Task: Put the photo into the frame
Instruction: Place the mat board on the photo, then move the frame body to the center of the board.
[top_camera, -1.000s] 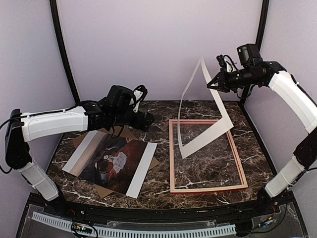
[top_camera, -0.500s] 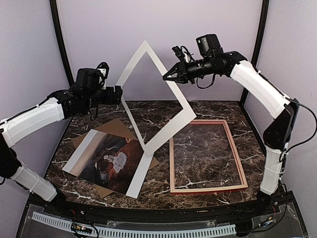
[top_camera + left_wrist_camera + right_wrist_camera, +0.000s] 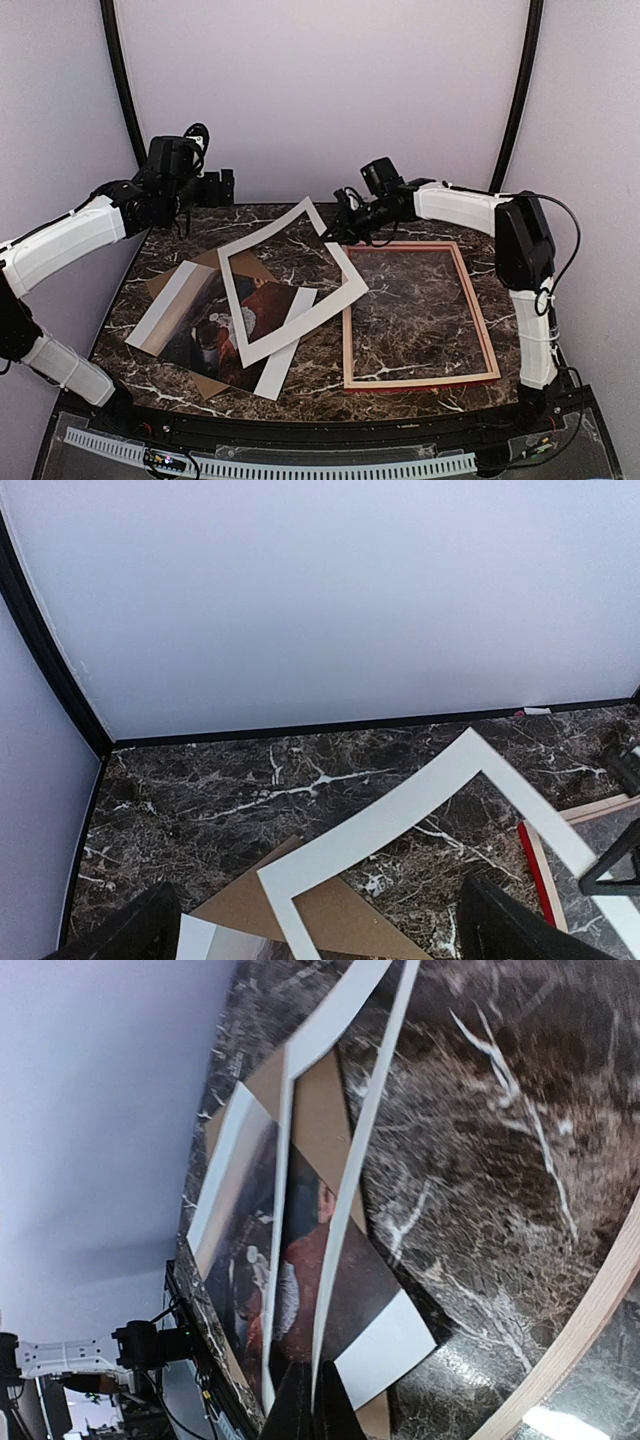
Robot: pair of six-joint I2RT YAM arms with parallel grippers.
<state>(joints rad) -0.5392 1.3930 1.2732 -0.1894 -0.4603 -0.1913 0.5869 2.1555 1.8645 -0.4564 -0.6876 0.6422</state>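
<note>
The photo (image 3: pixel 195 330) lies picture side up at the left of the table, also seen in the right wrist view (image 3: pixel 300 1260). The red frame (image 3: pixel 347 320) lies flat on the right with bare marble inside it. A white mat (image 3: pixel 305 322) with a cutout hangs slanted in the air above the photo. My right gripper (image 3: pixel 338 232) is shut on the mat's right edge, low over the table by the frame's far left corner; its wrist view shows the thin mat (image 3: pixel 370 1130) pinched between the fingertips (image 3: pixel 320 1400). My left gripper (image 3: pixel 222 185) hangs open and empty above the back left.
A brown backing board (image 3: pixel 165 282) lies under the photo, its corner showing in the left wrist view (image 3: pixel 330 915). The mat (image 3: pixel 400 815) and the frame's red corner (image 3: pixel 535 865) show there too. Walls stand close behind and on both sides.
The right gripper has swung the mat from high above the frame leftward and down to above the photo. The left arm has pulled back and up from over the photo.
</note>
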